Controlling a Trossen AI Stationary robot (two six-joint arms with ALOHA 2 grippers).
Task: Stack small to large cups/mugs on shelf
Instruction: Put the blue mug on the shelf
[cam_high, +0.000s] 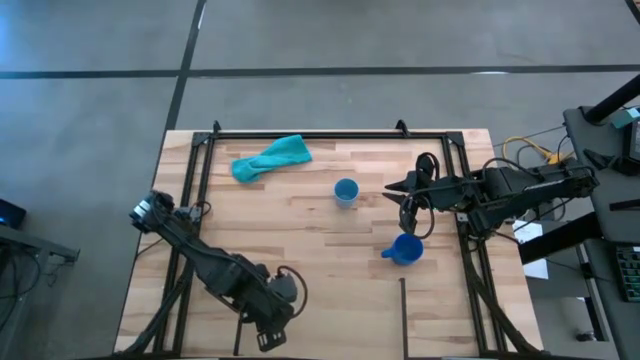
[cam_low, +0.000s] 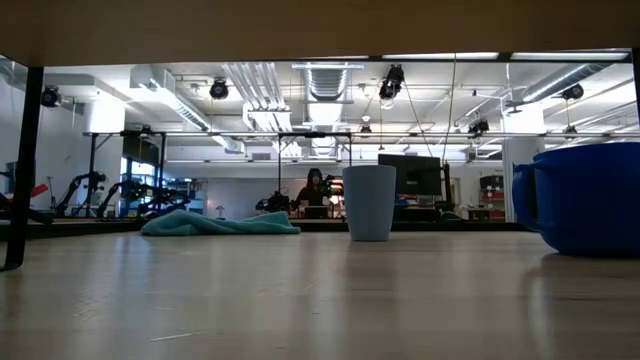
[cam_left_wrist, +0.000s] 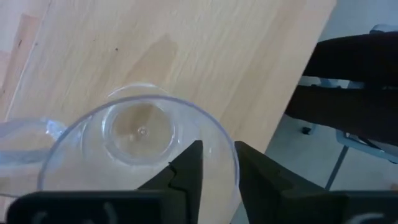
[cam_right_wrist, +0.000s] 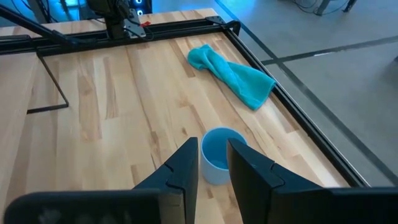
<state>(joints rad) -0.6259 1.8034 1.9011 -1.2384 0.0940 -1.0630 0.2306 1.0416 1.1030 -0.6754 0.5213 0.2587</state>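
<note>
Our left gripper (cam_left_wrist: 214, 168), at the high view's lower left, is opening around the clear cup's rim. Our right gripper (cam_right_wrist: 212, 158), fingers narrowly parted, hovers to the right of the light blue cup (cam_high: 346, 191) at centre; the dark blue mug (cam_high: 405, 249) sits lower right.

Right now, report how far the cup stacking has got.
Done: nothing is stacked. The light blue cup and dark blue mug stand apart on the table.
In hand: nothing; the left gripper is opening around the clear cup's rim at the near edge; the right gripper hovers by the light blue cup.
Left: all nesting and shelf placement.
</note>
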